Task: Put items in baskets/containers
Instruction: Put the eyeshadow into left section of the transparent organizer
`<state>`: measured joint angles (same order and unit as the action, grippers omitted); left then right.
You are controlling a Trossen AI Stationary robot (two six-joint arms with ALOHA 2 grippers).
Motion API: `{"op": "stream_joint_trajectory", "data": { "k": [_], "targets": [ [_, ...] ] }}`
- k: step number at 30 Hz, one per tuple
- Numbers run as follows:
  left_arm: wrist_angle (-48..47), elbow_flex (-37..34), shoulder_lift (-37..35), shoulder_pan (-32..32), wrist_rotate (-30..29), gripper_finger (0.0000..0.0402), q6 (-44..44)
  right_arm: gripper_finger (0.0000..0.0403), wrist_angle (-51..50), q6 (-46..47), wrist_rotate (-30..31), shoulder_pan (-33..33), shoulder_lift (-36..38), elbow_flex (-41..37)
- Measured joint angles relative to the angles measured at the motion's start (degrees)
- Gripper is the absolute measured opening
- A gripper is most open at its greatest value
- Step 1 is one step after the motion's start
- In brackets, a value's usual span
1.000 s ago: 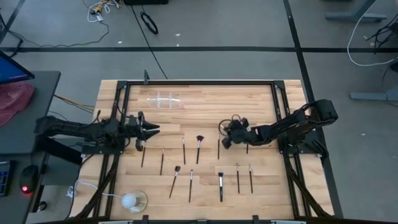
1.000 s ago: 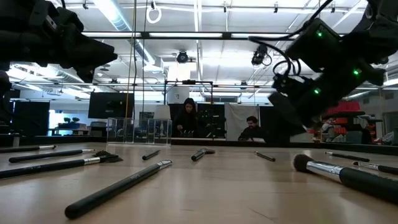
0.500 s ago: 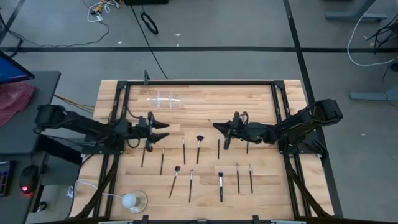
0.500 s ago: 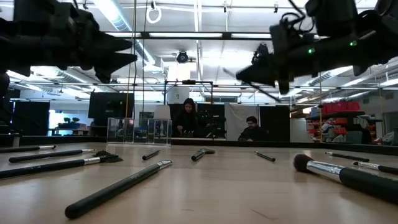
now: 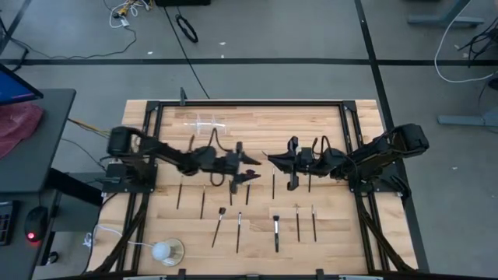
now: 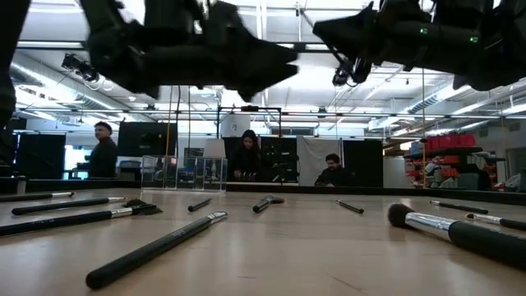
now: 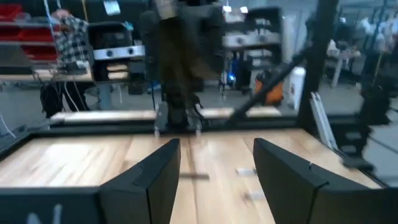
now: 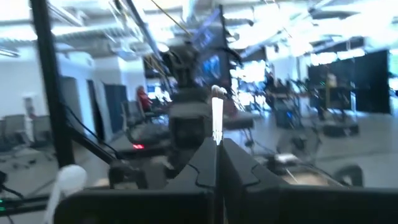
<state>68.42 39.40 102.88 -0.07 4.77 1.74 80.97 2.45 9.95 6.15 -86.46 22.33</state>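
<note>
Several slim dark makeup brushes (image 5: 238, 231) lie flat in two rows on the wooden table, and show close up in the low view (image 6: 156, 247). The clear container (image 5: 204, 124) stands at the far left, faint in the low view (image 6: 182, 173). My right gripper (image 5: 270, 158) hovers level over the table's middle, shut on a brush (image 8: 216, 115). My left gripper (image 5: 253, 161) faces it from the left, a short gap away. Its fingers stand open with nothing between them (image 7: 214, 146). My right gripper pinches a brush between its two fingers by a pale silvery stretch (image 8: 216, 127). The fingers come level from the table's right side and lie along the brush. The brush pokes out ahead of the fingertips, lifted clear of the table.
A white ball on a clear round base (image 5: 163, 250) with a cord sits at the near left corner. A black frame (image 5: 249, 103) runs around the work area. People (image 6: 246, 156) stand in the room beyond the far edge. Bare wood lies between the container and the brush rows.
My left gripper has reached from the table's left side to the middle, staying level above the brushes. My right gripper has risen and tipped from pointing down to about level, carrying the brush clear of the table. The brushes on the table have stayed put.
</note>
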Motion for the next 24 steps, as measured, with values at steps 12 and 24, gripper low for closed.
{"op": "stream_joint_trajectory", "data": {
  "k": [12, 24],
  "targets": [
    [8.0, 12.3, 10.8, 0.6, 3.7, 0.0209, 2.1, 0.0006, 0.4, -0.2, -2.1, 0.0, 0.1, 0.0],
    [8.2, 13.2, 11.1, 0.9, 0.4, 0.0071, 2.0, 0.0006, -0.2, -0.4, -2.0, 0.4, 0.1, 0.0]
  ]
}}
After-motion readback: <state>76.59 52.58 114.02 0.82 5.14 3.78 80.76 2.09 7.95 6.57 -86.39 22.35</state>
